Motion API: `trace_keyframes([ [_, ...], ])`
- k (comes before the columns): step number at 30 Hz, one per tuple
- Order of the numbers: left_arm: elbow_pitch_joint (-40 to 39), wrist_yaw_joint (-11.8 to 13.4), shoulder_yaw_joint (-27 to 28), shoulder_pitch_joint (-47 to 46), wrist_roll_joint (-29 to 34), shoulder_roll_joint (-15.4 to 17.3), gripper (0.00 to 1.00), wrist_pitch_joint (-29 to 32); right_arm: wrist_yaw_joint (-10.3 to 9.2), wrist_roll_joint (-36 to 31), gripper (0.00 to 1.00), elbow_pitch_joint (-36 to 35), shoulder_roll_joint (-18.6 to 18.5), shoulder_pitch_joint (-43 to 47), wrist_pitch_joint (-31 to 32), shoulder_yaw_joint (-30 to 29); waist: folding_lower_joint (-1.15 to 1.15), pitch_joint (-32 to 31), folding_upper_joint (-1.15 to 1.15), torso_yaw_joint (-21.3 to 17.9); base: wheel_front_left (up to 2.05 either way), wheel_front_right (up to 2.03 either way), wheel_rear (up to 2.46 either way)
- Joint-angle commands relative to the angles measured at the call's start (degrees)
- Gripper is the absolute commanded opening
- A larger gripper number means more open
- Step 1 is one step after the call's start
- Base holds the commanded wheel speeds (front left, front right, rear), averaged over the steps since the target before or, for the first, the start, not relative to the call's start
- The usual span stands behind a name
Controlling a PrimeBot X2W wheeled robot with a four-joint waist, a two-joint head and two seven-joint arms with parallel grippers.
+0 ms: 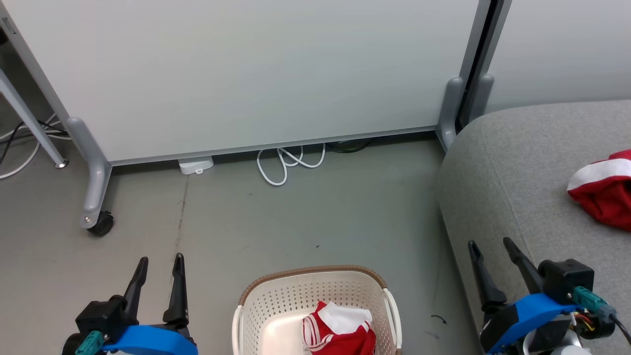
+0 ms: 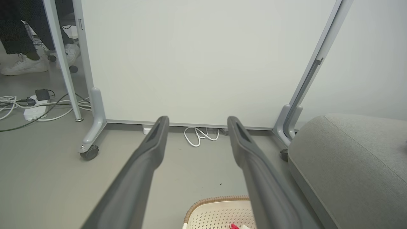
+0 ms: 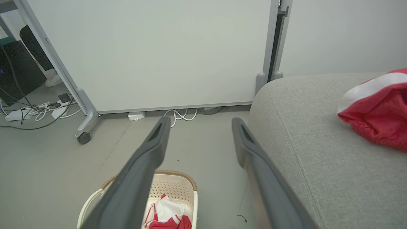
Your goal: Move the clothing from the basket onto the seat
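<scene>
The cream basket with a brown rim stands on the floor at the bottom centre. One red and white piece of clothing lies bunched in its right half. Another red garment with a white band rests on the grey seat at the right. My left gripper hangs open left of the basket, empty. My right gripper is open and empty over the seat's front-left edge. The right wrist view shows the basket, the garment inside and the one on the seat.
A white partition panel on castor feet stands behind the basket. White cable loops and a small adapter lie at its base. In the left wrist view, a person's shoes and a power strip sit far left.
</scene>
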Motion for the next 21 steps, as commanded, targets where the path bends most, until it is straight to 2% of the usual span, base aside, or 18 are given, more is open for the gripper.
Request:
trace_keyframes([
  [1, 0.06, -0.44, 0.04, 0.04, 0.36, 0.06, 1.00, -0.17, 0.03, -0.15, 1.00, -0.26, 0.04, 1.01, 0.13, -0.06, 0.00, -0.01, 0.00, 0.04, 0.00, 0.00, 0.00],
  [13, -0.11, -0.47, -1.12, -1.59, 0.32, 0.26, 1.00, -0.17, 0.03, 0.80, 1.00, -0.51, 0.04, 0.00, -0.08, 0.37, 0.00, 1.92, 0.00, -0.04, 0.00, 0.00, 0.00],
  [21, 2.57, -0.47, -5.34, -6.03, -1.63, -0.51, 1.00, -0.17, 0.03, -0.03, 1.00, -1.45, 0.04, -2.44, -0.17, 1.49, 0.00, 7.01, 0.00, -2.33, 0.00, 0.00, 0.00],
])
